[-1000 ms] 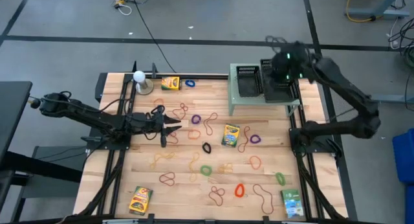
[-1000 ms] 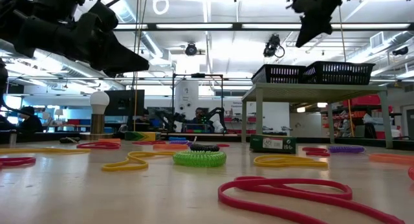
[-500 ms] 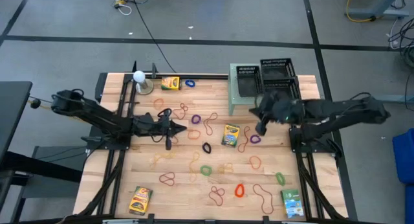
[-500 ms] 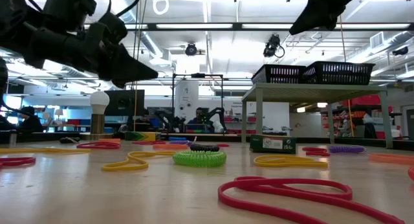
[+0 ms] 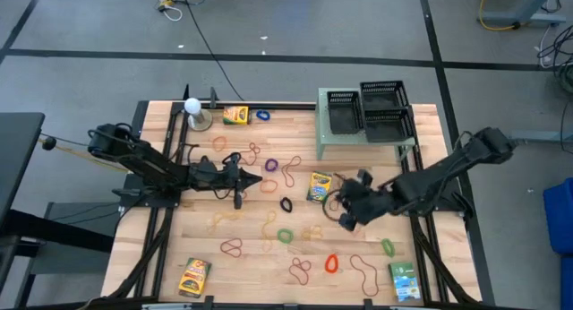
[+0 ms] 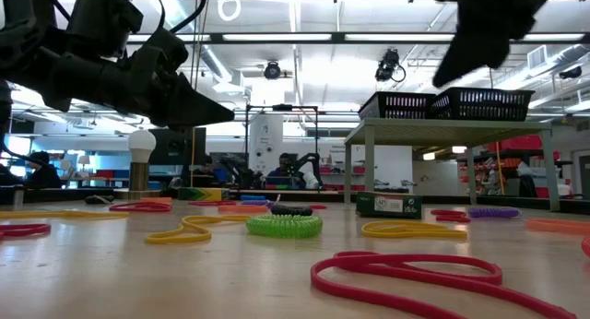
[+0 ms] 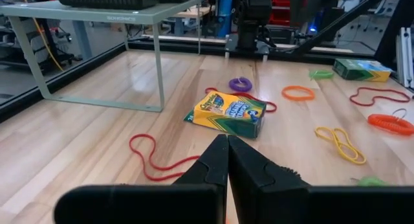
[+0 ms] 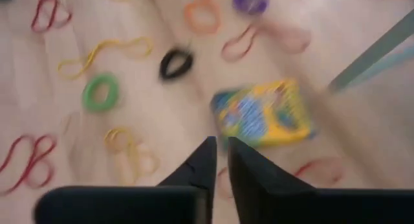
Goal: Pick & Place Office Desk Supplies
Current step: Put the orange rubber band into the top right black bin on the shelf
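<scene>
Many rubber bands lie flat on the wooden table (image 5: 251, 256), among them a black one (image 5: 286, 204), a green one (image 5: 285, 235) and a red one (image 5: 331, 262). A yellow-green crayon box (image 5: 319, 186) lies flat near the middle and also shows in the wrist views (image 7: 229, 114) (image 8: 262, 114). My left gripper (image 5: 258, 178) hovers shut, left of that box and pointing toward it (image 7: 226, 146), with nothing between its fingers. My right gripper (image 5: 344, 220) hangs tilted down just right of the box, with only a narrow gap between its fingertips (image 8: 218, 149), and it holds nothing.
A grey-green stand with three black baskets (image 5: 367, 122) sits at the far right. A white ball on a small stand (image 5: 192, 106) and a crayon box (image 5: 235, 115) are at the far left. Two more boxes lie near the front edge (image 5: 194, 276) (image 5: 405, 281).
My left gripper has shut on nothing, sinking a little and edging toward the crayon box. My right gripper has swung from above the baskets toward the table's near and left side, coming down and turning, and now hangs beside the middle crayon box.
</scene>
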